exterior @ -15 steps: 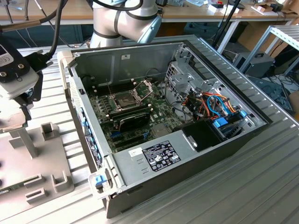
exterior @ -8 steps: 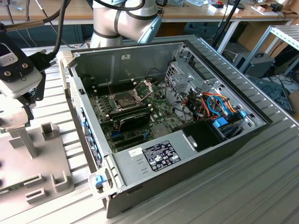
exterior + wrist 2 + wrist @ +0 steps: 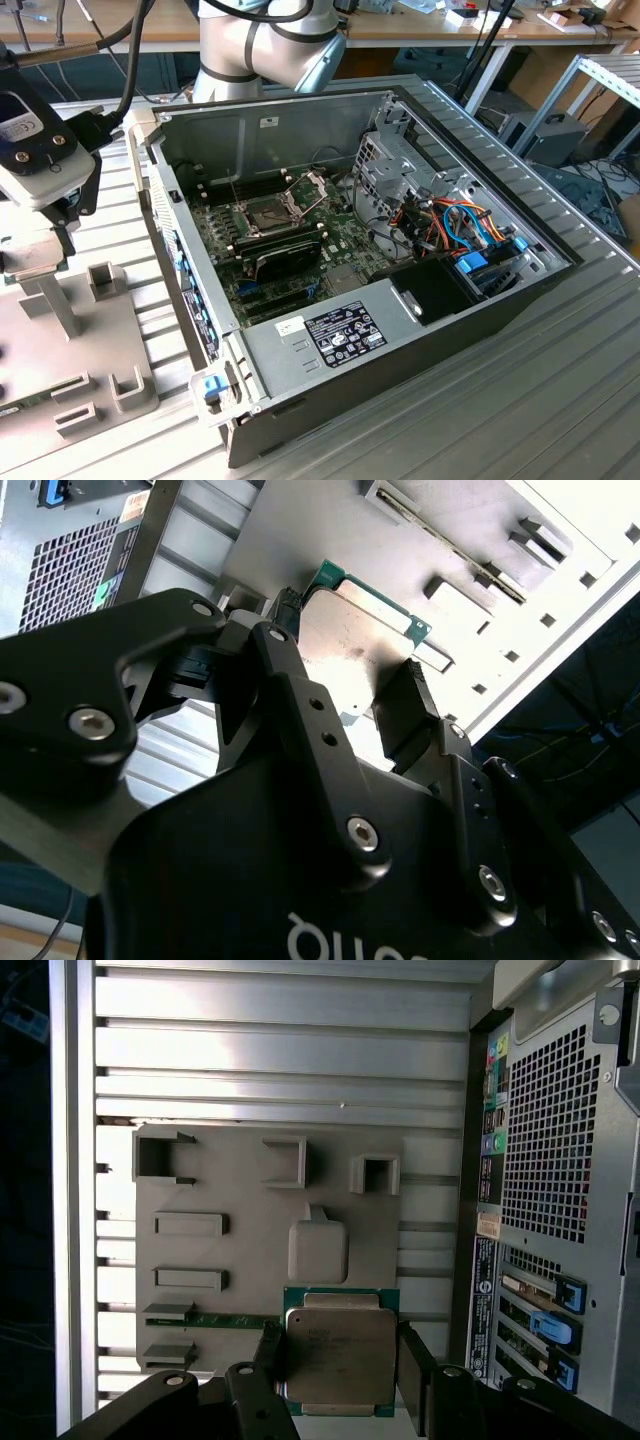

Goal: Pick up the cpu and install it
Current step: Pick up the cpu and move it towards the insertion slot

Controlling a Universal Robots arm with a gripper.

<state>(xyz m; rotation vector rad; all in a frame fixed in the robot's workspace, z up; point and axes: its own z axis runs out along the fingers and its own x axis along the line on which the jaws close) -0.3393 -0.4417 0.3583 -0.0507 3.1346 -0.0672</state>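
The cpu [image 3: 338,1345] is pinched by two opposite edges in the gripper [image 3: 340,1362], above the grey fixture plate [image 3: 250,1200]. On so thin an edge grip it could be tilted or dropped if jolted, and the socket [image 3: 268,212] pins bent.
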